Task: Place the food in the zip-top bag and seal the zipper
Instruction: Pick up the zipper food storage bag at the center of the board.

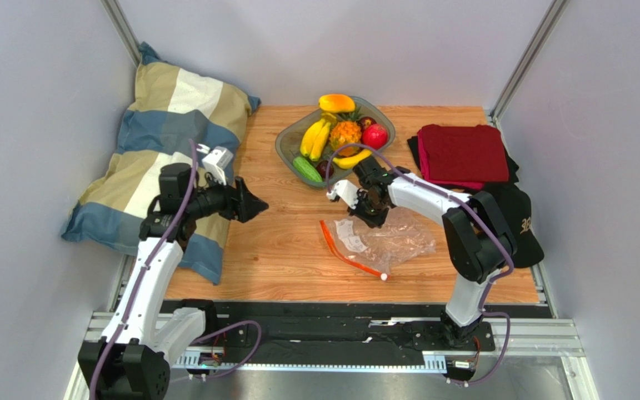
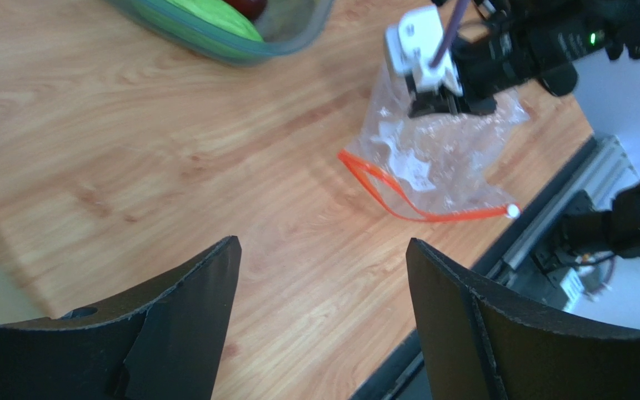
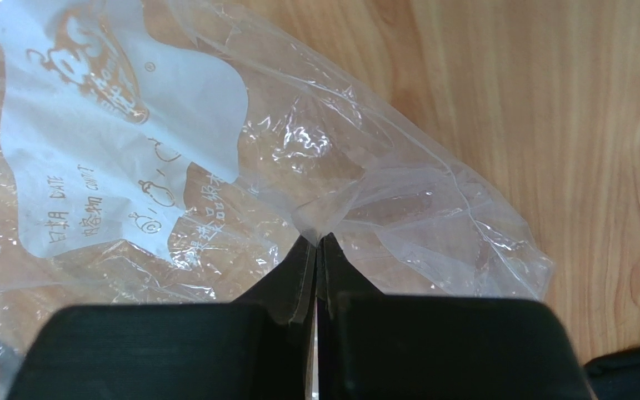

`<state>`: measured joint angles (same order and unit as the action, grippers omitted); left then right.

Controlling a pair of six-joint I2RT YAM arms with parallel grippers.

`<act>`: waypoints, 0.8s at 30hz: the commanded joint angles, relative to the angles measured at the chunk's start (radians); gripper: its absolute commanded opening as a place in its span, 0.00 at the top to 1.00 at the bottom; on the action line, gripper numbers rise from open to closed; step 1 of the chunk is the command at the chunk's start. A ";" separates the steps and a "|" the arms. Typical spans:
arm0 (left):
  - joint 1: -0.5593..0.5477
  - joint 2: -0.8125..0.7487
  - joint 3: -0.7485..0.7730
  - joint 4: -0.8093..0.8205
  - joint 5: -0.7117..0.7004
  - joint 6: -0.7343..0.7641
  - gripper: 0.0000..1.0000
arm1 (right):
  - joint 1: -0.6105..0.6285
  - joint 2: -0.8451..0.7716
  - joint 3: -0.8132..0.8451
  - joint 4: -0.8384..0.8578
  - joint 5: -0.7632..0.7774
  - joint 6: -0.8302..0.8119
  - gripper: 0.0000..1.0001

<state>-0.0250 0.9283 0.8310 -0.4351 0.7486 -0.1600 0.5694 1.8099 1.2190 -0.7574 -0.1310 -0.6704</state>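
Observation:
The food (image 1: 336, 137), bananas, pineapple, mango, cucumber and red and purple fruits, lies in the grey-green tray (image 1: 288, 142) at the back middle. The clear zip-top bag (image 1: 390, 239) lies on the table in front of it, with its orange-red zipper (image 1: 340, 250) towards the left and the white slider (image 1: 383, 277) at the near end. My right gripper (image 1: 371, 212) is shut on a pinch of the bag's plastic (image 3: 319, 218) at its far side. My left gripper (image 1: 256, 204) is open and empty above the table's left part, well left of the bag (image 2: 440, 158).
A striped pillow (image 1: 156, 150) lies at the far left, partly under my left arm. Folded dark red cloth (image 1: 463, 154) and a black cap (image 1: 522, 218) lie at the right. The tray's corner with the cucumber (image 2: 215, 21) shows in the left wrist view.

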 commanded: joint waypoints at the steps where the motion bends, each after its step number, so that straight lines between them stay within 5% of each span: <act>1: -0.107 0.029 -0.076 0.116 -0.048 -0.113 0.19 | -0.060 -0.121 0.051 0.033 -0.143 0.106 1.00; 12: -0.253 0.246 -0.083 0.317 -0.101 -0.243 0.16 | -0.103 -0.245 0.068 0.046 -0.352 0.274 1.00; 24: -0.378 0.297 -0.087 0.420 -0.123 -0.273 0.15 | -0.114 -0.242 0.065 0.078 -0.423 0.400 1.00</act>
<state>-0.3553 1.2148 0.7174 -0.0948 0.6495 -0.4164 0.4633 1.5902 1.2602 -0.7334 -0.4839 -0.3317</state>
